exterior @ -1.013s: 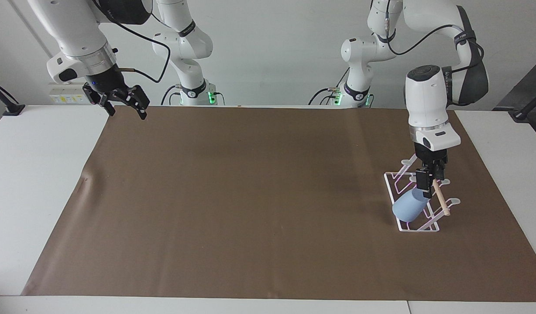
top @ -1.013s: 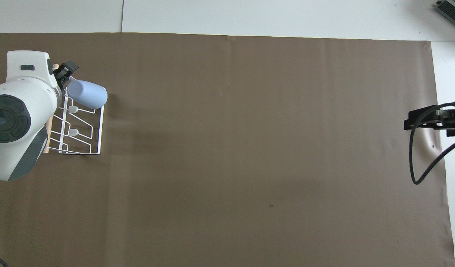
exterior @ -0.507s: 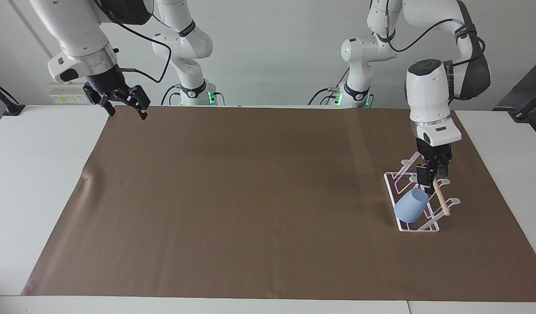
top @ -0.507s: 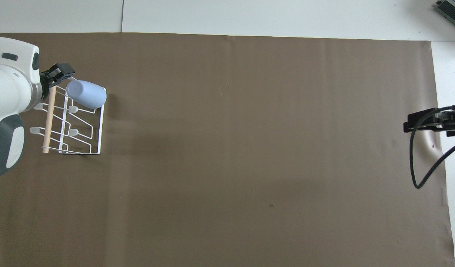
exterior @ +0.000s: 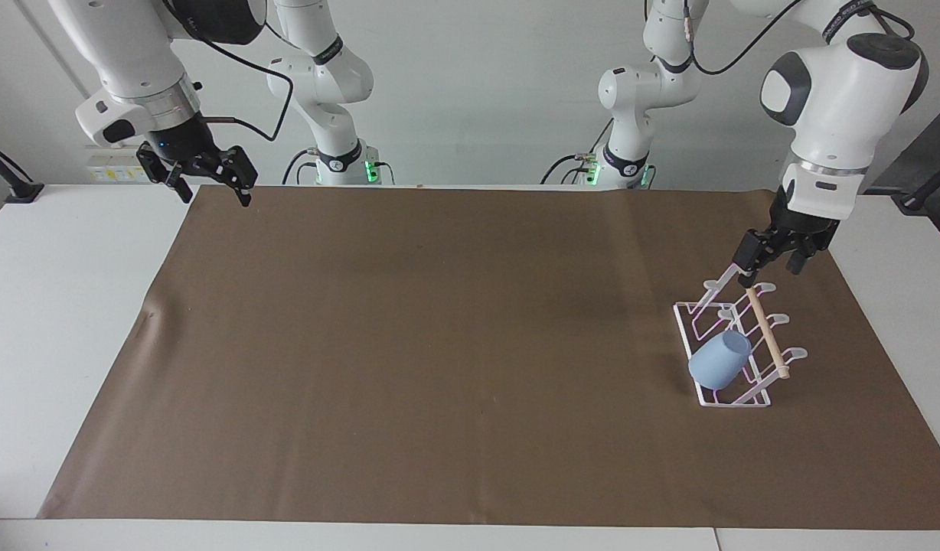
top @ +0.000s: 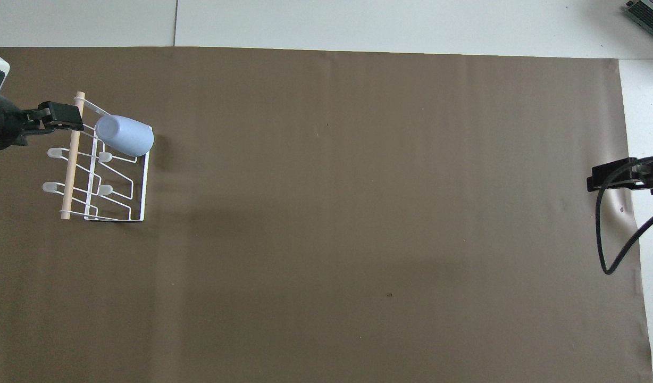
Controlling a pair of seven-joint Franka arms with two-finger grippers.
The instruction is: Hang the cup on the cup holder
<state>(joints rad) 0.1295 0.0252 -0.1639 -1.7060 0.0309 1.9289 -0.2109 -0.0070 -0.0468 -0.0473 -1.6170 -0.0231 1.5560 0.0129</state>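
**Ana:** Black fingers on the left gripper [exterior: 770,264] stand parted and hold nothing; it hangs over the cup holder, just above the light wooden dowel [exterior: 767,334].

**Ben:** And the cup [exterior: 719,360]?

**Ana:** Below that gripper and apart from it; the pale blue-grey tumbler sits tilted, mouth down over one slanted prong at the rack's end away from the robots, its narrow base pointing up and outward; hung, I'd judge.

**Ben:** How would it handle?

**Ana:** Light and stiff, I'd guess, with a matte skin that shouldn't slip much; no handle, so pinch across the body near the wider mouth, or over the rim; the wire rack looks light enough to shift if nudged.

**Ben:** The other arm?

**Ana:** Right gripper [exterior: 206,170] waits, fingers spread and empty, over the brown mat's [exterior: 439,344] edge at its own end, well apart from the rack.
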